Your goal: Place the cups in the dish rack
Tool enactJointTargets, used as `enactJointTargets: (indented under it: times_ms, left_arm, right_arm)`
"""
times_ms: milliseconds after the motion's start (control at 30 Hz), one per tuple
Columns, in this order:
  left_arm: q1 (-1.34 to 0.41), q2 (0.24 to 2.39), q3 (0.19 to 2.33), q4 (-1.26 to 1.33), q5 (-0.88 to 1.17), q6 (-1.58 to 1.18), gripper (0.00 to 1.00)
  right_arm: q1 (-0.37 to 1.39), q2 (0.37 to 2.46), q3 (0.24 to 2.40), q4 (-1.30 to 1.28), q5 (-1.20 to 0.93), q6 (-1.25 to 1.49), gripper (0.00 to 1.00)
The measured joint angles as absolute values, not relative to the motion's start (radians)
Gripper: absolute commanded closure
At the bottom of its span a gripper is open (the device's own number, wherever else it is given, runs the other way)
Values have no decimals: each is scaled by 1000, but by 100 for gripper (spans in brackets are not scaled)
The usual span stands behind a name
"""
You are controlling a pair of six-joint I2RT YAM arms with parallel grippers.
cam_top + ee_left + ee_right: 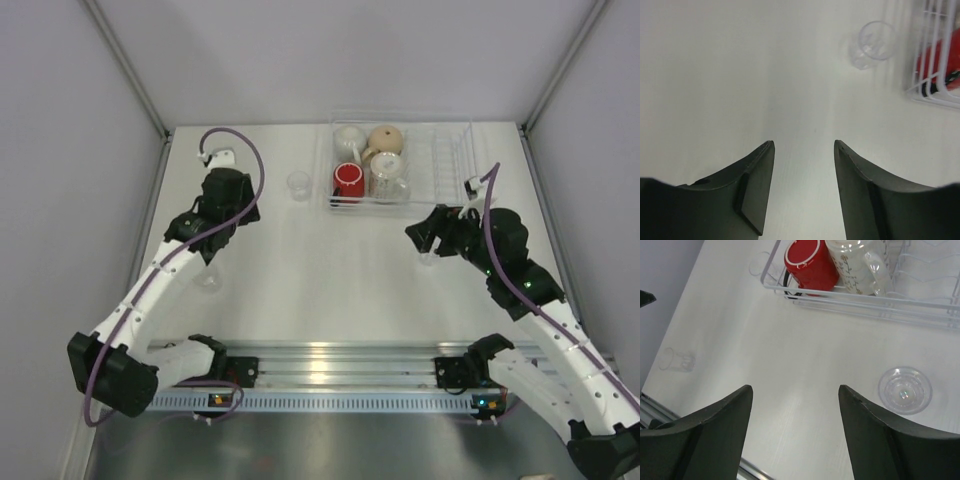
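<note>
Clear glass (pixel 872 42) looks like the next pick; line up the open, empty left fingers (pixel 757 175) to straddle its wall, close softly, it could slip; it stands on the surface (pixel 715 75) far-right of them, well apart, near the dish rack (pixel 935 85); right fingers (pixel 870 425) open, empty, second glass (pixel 905 389) just right of them.

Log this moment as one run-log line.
left gripper: open, empty | right gripper: open, empty | dish rack: holds red mug | clear glass: on table, left of rack
</note>
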State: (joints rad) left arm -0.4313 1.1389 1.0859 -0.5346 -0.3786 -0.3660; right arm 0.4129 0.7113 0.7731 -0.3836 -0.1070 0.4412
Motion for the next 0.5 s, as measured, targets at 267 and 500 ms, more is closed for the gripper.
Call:
enactJointTargets:
  times_ms: [267, 500]
  left_arm:
    - [-278, 1122, 974, -635, -416, -492, 36]
    - [-231, 1082, 928, -693, -452, -587, 35]
  right_arm:
    - [413, 717, 759, -395, -106, 440, 16]
    - [412, 714, 759, -421, -63, 445, 1]
